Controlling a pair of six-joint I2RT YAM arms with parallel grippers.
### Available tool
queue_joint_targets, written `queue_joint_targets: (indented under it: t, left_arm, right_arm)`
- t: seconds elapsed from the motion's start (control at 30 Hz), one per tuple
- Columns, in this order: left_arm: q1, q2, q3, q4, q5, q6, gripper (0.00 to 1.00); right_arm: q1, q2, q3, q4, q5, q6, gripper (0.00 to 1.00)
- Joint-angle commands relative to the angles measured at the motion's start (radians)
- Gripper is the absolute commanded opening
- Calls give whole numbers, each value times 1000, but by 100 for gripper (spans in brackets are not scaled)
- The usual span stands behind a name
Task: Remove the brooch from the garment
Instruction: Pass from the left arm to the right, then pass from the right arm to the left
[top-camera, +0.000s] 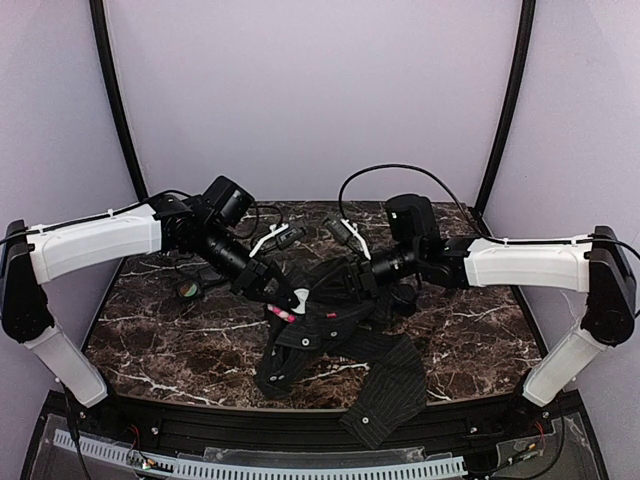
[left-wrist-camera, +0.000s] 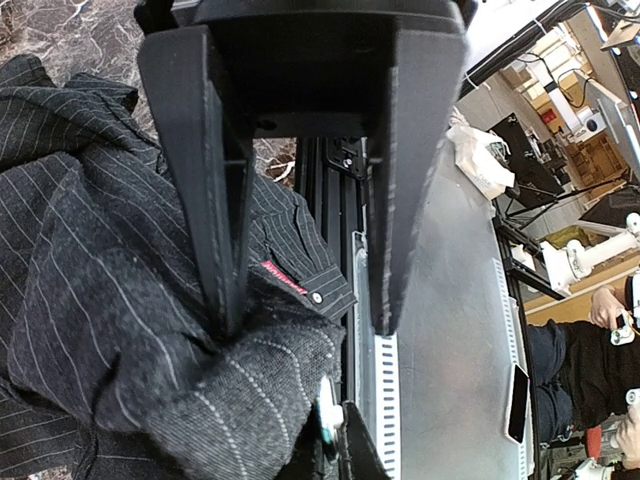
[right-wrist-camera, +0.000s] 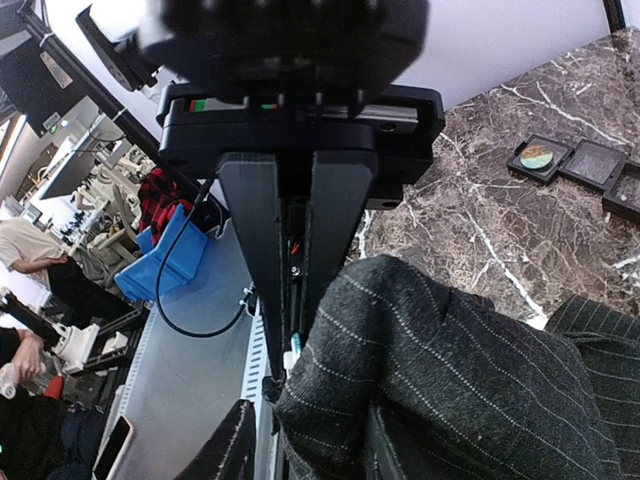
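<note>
A fabric label (top-camera: 283, 313) shows pink on the garment (top-camera: 385, 385), just beside both sets of fingertips. The right fingers (right-wrist-camera: 255, 250) stand almost together at the cloth; whether they grip anything cannot be told. The left fingers (left-wrist-camera: 200, 200) stand apart, one tip pressing the garment on the worktop (top-camera: 170, 345).
</note>
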Motion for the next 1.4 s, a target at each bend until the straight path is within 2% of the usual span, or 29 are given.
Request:
queue_joint_targets:
  t: [0.0, 0.1, 0.27, 0.4, 0.43, 0.47, 0.5, 0.57, 0.63, 0.7, 0.87, 1.0, 1.17, 1.37]
  left_arm:
    - [0, 0, 30, -6, 30, 18, 1]
    - [0, 1, 27, -2, 25, 16, 1]
    - [0, 4, 17, 27, 13, -7, 1]
    - [7, -20, -15, 98, -19, -54, 4]
    - [14, -32, -29, 126, -25, -62, 8]
    - [19, -39, -36, 142, -29, -84, 22]
    - [31, -55, -55, 178, -33, -95, 28]
    - [48, -79, -84, 233, -29, -128, 50]
    - [59, -98, -108, 283, -25, -148, 61]
    - [62, -102, -120, 312, -20, -183, 64]
    - [63, -78, -132, 357, 28, -237, 58]
    - [63, -83, -154, 436, 41, -284, 48]
    - [63, -86, -180, 499, 53, -333, 43]
    - [61, -71, -188, 543, 74, -372, 32]
  right_arm:
    - [20, 19, 25, 63, -25, 23, 33]
    - [27, 25, 23, 74, -22, 30, 24]
    - [35, 32, 19, 97, -16, 45, 0]
    - [34, 6, -28, 180, 36, 86, 0]
    - [33, -10, -48, 221, 58, 106, 0]
    - [30, -28, -72, 260, 90, 128, 0]
    - [27, -45, -99, 305, 122, 150, 0]
    - [20, -82, -147, 387, 194, 196, 0]
    - [19, -113, -184, 446, 246, 222, 0]
    - [19, -130, -209, 504, 278, 244, 0]
    - [18, -144, -233, 553, 327, 269, 0]
    - [20, -138, -236, 565, 350, 278, 0]
    - [23, -116, -228, 575, 344, 282, 0]
    - [32, -91, -211, 567, 347, 277, 0]
